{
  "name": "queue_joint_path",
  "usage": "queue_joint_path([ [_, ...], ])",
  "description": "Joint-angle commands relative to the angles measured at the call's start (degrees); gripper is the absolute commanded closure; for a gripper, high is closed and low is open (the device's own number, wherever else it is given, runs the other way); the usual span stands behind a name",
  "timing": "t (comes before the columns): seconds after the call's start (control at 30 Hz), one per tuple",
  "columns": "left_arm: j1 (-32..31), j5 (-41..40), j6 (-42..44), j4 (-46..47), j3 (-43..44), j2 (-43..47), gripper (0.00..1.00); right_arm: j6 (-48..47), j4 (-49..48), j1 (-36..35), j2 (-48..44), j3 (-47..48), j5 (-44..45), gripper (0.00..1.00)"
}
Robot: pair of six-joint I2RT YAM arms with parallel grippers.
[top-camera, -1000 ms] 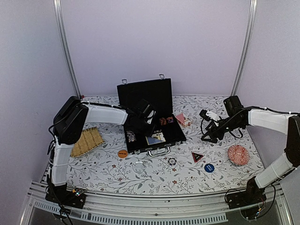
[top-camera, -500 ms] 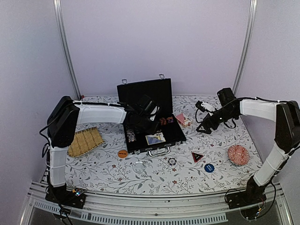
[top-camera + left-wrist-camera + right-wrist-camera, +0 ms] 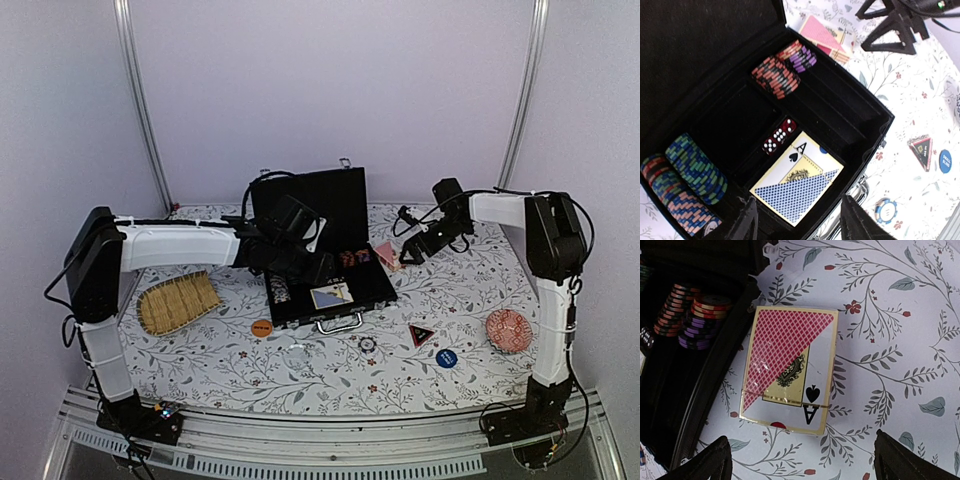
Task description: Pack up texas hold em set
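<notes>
Deck (image 3: 788, 371) beside case (image 3: 707, 390) wall — right tool (image 3: 801, 440) spread.

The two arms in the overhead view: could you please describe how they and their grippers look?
Both the left arm and right arm have white tubular links joined by bulky black joint housings, with thin black cables looping near the wrists. The left gripper and right gripper are matte black with two angular fingers each. No markings are legible.

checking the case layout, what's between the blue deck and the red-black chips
Red dice by the blue deck, then bare lining up to the red-black chips; left wrist view.
</notes>
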State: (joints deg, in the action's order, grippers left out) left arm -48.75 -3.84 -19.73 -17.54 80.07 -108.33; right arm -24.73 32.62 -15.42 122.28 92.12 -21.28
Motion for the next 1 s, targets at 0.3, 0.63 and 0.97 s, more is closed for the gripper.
queue_joint_path([
  [0.3, -0.7, 1.6, -1.7, 2.2, -2.9, 1.3, 0.43, 2.9, 5.1, -3.8, 11.6, 12.5, 4.4, 0.01],
  [0.63, -0.7, 1.6, -1.7, 2.0, -3.2, 1.2, 0.44, 5.3, 6.0, -4.4, 15.4, 13.1, 9.0, 0.10],
  [0.97, -0.6, 2.0, -1.2, 1.9, -3.1, 1.6, 0.45, 4.6, 4.9, -2.1, 3.6, 3.4, 7.3, 0.32],
])
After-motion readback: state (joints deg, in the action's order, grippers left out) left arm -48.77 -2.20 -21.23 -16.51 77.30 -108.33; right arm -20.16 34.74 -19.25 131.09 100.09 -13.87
